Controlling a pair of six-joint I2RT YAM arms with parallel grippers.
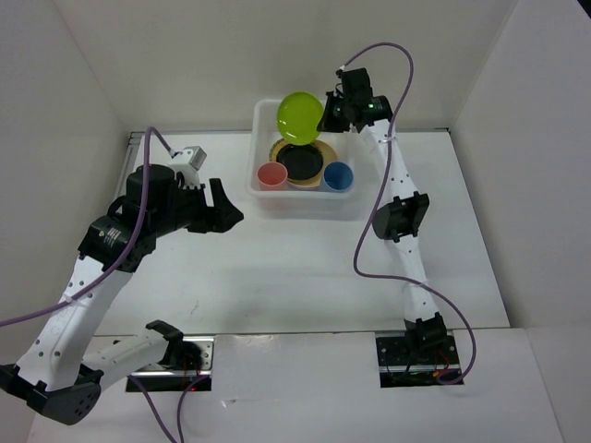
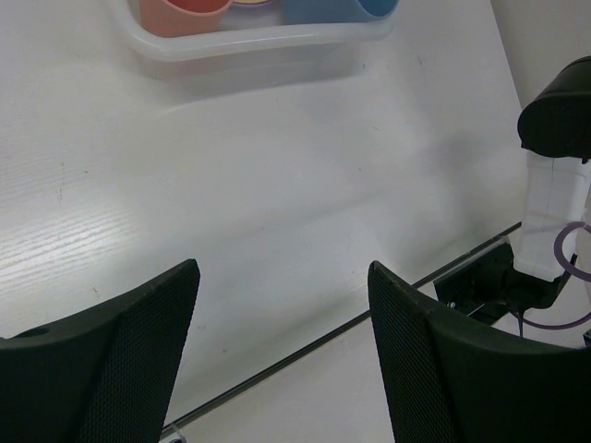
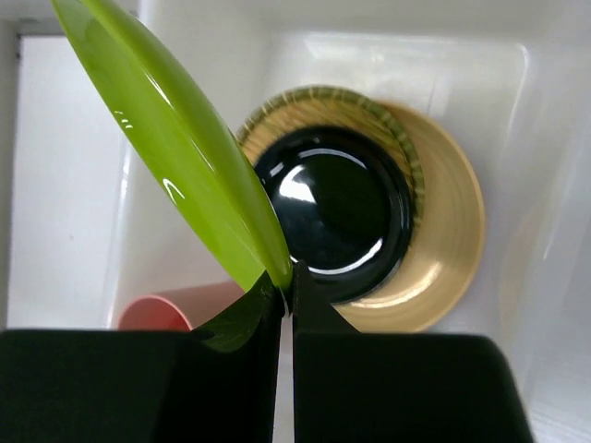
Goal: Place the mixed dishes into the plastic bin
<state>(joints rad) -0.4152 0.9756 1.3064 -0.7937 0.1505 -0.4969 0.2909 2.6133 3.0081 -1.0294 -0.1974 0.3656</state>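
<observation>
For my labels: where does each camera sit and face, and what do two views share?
Top external: above and behind, looking down on the table; left arm and right arm show.
Left wrist: on the left arm, facing the plastic bin; open left gripper below.
Right wrist: above the bin, looking in; right gripper pinches the lime green plate.
Shared: red cup, both wrist views.

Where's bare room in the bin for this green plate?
Bare floor lies between the black plate's stack and the plastic bin's far wall. The red cup and blue cup crowd the near side. The table in front is bare.
</observation>
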